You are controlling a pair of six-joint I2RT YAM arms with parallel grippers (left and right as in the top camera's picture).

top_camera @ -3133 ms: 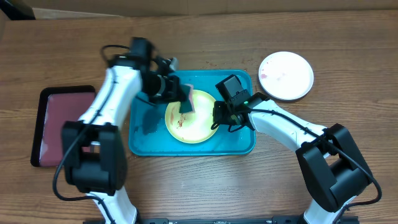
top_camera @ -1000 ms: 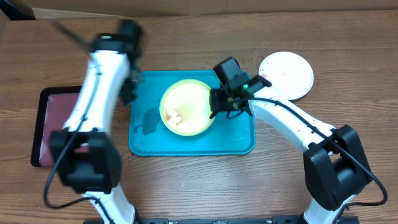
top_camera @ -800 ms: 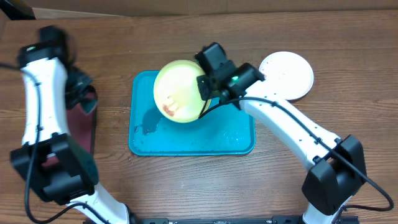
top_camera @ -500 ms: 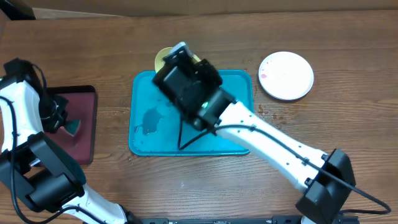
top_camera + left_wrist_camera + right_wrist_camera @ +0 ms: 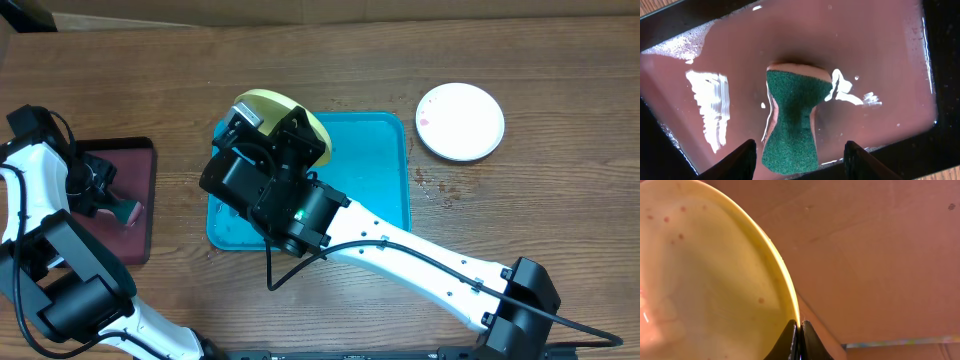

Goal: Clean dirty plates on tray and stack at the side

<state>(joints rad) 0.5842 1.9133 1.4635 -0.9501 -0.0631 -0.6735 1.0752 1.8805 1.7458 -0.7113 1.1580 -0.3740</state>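
aloft, right gripper (image 5: 799, 326) pinches the yellow-green plate (image 5: 715, 280) — left gripper (image 5: 800, 147) gapes over sponge (image 5: 796, 95).

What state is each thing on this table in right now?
Yellow-green round plastic plate: lifted, tilted, spotted
White round plastic plate: flat on table, red-smeared
Turquoise rectangular plastic tray: on table, partly hidden
Green sponge: loose on wet dark maroon tray
Left fingers: open
Right fingers: shut on yellow-green plate's rim

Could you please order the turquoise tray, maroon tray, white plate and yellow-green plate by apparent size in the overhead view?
1. Large turquoise rectangular plastic tray.
2. Dark maroon black-rimmed tray.
3. Unranked: round white plastic plate and round yellow-green plastic plate; the latter is lifted nearer the camera, tilted and partly hidden.
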